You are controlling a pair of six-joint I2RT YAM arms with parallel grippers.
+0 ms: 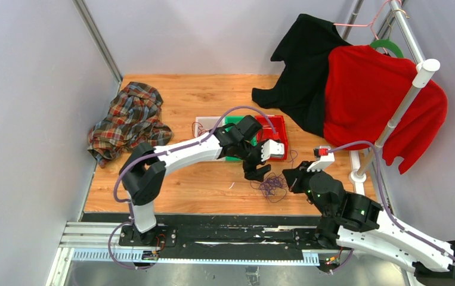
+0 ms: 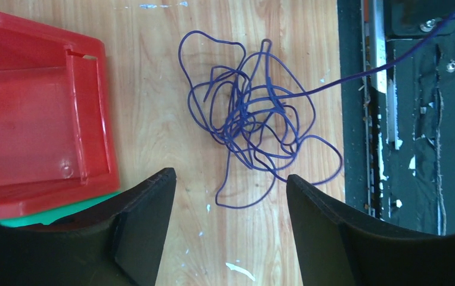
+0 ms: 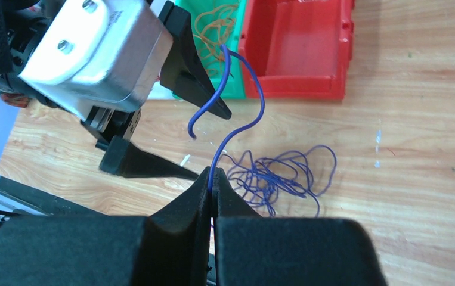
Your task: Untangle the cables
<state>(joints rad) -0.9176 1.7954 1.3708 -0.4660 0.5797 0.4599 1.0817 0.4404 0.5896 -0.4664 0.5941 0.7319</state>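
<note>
Just ahead of the left gripper [image 2: 229, 177] lies purple cable [image 2: 245, 111].

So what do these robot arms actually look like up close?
The left arm and right arm have white shells, black joints and a lilac hose each. The left claw and right claw each have two black, wedge-shaped fingers; small green lights glow on the right arm.

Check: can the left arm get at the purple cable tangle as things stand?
Probably yes. The left gripper faces the purple tangle with jaws open and nothing between them; the right gripper only pinches one strand.
</note>
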